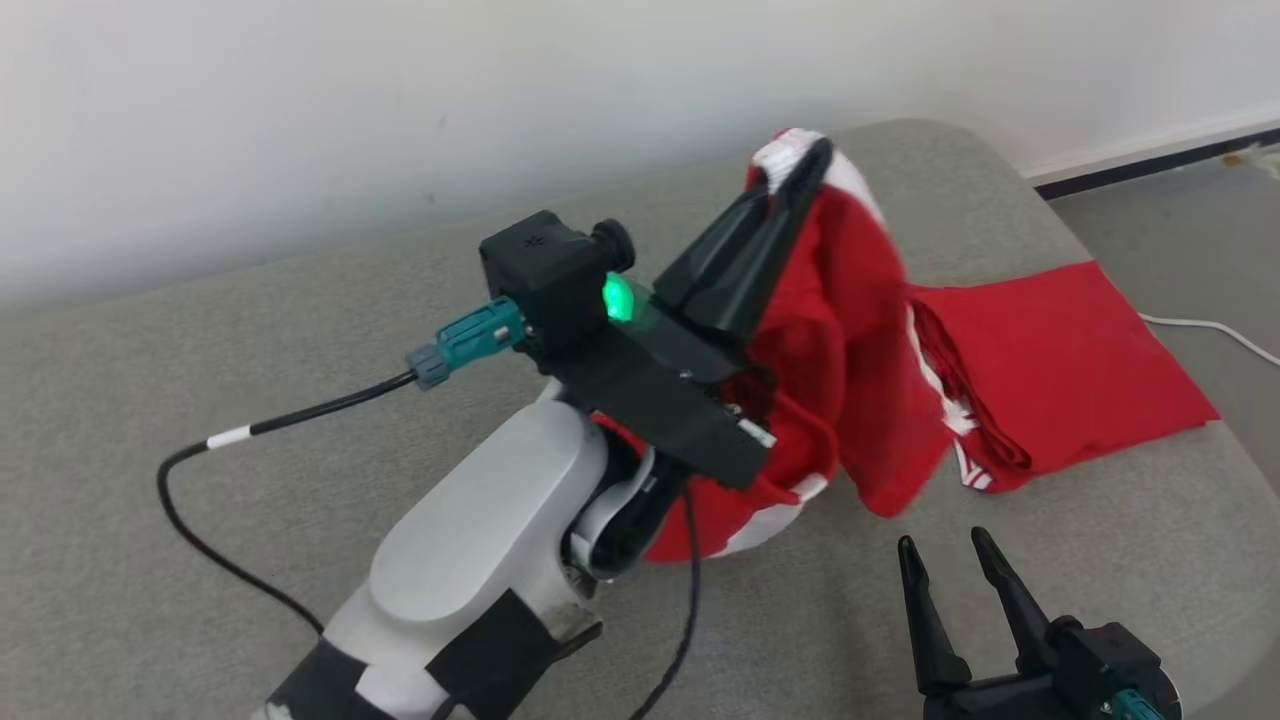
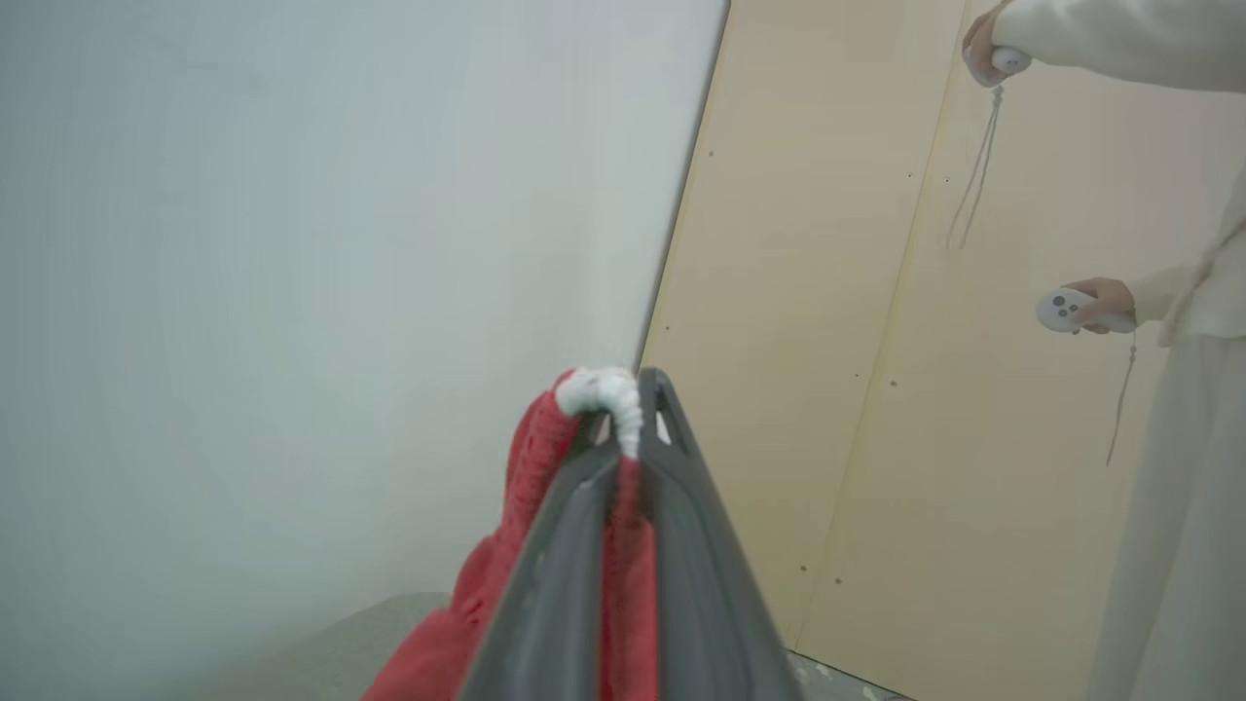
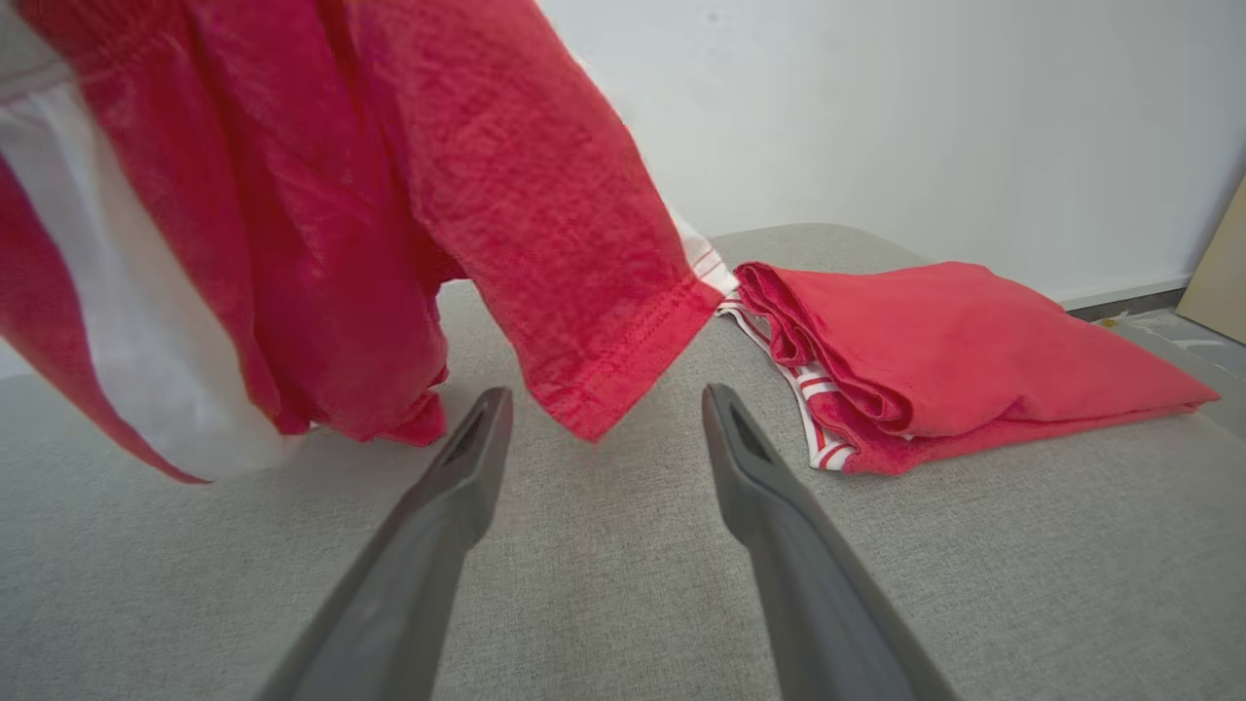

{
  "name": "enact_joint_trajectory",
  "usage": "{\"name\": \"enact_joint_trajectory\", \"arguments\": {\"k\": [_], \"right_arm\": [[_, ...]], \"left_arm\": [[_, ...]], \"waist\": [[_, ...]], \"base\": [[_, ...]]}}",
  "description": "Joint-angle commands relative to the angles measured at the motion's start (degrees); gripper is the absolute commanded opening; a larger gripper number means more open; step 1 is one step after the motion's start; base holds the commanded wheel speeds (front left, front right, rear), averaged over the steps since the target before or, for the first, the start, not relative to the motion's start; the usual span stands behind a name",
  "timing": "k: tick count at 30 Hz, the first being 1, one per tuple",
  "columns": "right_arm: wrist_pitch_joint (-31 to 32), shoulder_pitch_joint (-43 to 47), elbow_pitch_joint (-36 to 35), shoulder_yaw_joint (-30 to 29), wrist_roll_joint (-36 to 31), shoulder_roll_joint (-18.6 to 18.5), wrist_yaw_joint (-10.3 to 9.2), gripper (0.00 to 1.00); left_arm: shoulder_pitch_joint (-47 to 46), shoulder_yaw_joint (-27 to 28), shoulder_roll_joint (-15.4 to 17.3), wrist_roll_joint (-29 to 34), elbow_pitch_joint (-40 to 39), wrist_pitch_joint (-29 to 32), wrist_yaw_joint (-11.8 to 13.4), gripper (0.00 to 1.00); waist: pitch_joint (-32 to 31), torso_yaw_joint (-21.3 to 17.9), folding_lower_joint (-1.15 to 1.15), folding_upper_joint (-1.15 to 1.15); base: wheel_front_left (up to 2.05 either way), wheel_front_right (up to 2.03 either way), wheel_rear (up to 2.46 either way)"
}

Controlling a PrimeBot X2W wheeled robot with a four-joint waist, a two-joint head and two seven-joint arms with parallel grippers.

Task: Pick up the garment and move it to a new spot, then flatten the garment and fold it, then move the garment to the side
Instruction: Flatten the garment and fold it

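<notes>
Got my left gripper pinched tight on the top edge of the red garment, which dangles long-ways down to the grey cushion, loose hem just up-left of my wide-open, empty right gripper.

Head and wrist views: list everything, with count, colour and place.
Held garment: one, red with white trim, hanging over the cushion.
Folded garment: one, red, on the cushion's right.
Cushion: one, grey, under both garments.
Wall: one, white, behind the cushion.
Board: one, tan, beside the wall.
Person: one, pale clothes, before the board, holding two white controllers.
Left claw: one, black, shut on the held garment.
Right claw: one, black, open, over the cushion.
</notes>
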Motion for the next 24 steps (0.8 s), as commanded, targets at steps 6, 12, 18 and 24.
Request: {"name": "enact_joint_trajectory", "arguments": {"k": [6,12,18,24], "right_arm": [[-0.02,-0.29,-0.38,0.18,-0.12,0.32,-0.15,1.00],[-0.01,-0.94,-0.84,0.25,-0.35,0.18,-0.15,1.00],[-0.01,-1.53,-0.84,0.65,-0.36,0.00,-0.15,1.00],[-0.01,-2.21,-0.61,1.10,-0.34,-0.03,-0.15,1.00]], "left_arm": [[8.60,1.63,5.81,1.77,3.01,-0.29,3.20,0.00],[19.68,1.14,13.05,0.00,6.66,3.04,5.58,0.00],[26.37,2.05,16.26,-2.21,9.54,2.96,7.10,0.00],[26.45,1.74,16.18,-1.41,13.32,2.53,8.11,0.17]], "waist": [[1.05,4.13,0.00,-0.01],[2.32,7.41,0.00,-0.01],[3.22,10.25,0.00,-0.01],[3.40,10.57,0.00,-0.01]], "base": [[0.00,0.00,0.00],[0.00,0.00,0.00],[0.00,0.00,0.00],[0.00,0.00,0.00]]}}
